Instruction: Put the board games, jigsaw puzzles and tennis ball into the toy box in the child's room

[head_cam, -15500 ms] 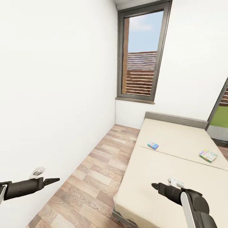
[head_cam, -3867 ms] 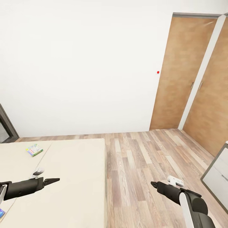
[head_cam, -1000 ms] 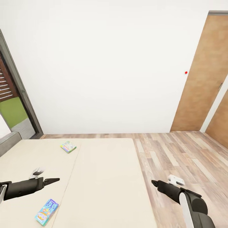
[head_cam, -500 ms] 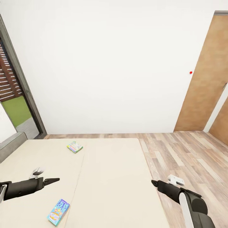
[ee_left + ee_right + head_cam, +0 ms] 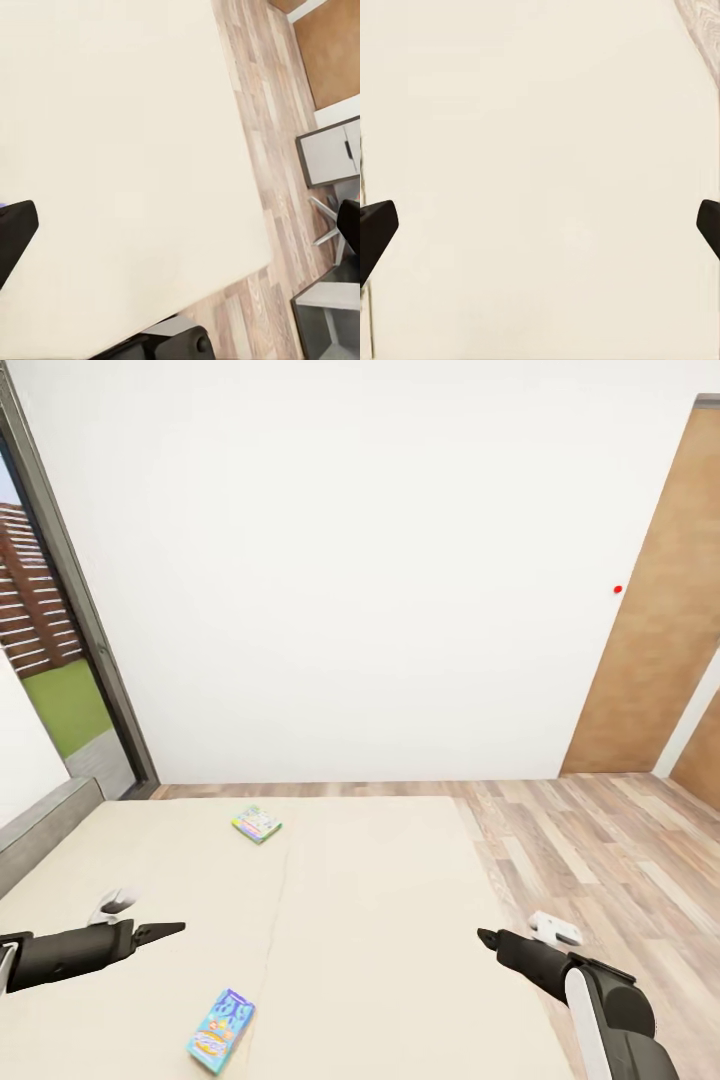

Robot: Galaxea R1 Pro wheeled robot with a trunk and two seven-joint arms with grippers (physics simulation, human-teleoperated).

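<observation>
No legible text or labels anywhere

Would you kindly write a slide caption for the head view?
Both open grippers, left and right, hover over the bed bearing a blue board game and a pale green one.

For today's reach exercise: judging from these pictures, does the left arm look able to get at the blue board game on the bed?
Probably yes. The blue board game lies flat on the bed, just below the left gripper, its jaws open, with only bare mattress between them.
</observation>
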